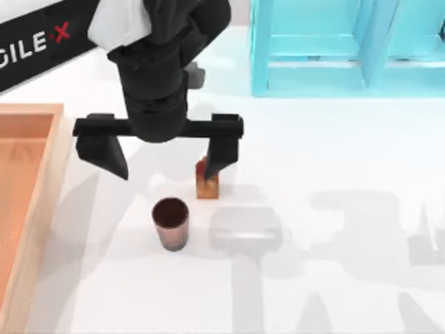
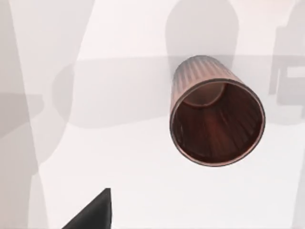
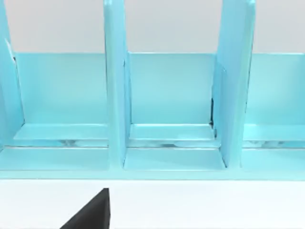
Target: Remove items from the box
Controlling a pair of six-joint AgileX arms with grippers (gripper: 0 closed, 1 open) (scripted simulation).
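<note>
The box (image 1: 57, 149), a shallow wooden tray with light rims, lies at the table's left edge. Both items stand on the white table to its right. The dark brown ribbed cup (image 1: 170, 223) is upright, and in the left wrist view the cup (image 2: 217, 121) shows its open mouth. The small amber bottle (image 1: 206, 184) with a dark red cap stands just behind and to the right of the cup. My left gripper (image 1: 163, 170) hangs open above them, its right fingertip right at the bottle's cap, nothing held. My right gripper's dark finger (image 3: 93, 212) points toward the teal shelf.
A teal-blue shelf unit (image 1: 316, 49) with upright dividers stands at the back right of the table. White tabletop stretches in front of it and to the right of the cup. My black arm with lettering (image 1: 35, 42) runs along the back left.
</note>
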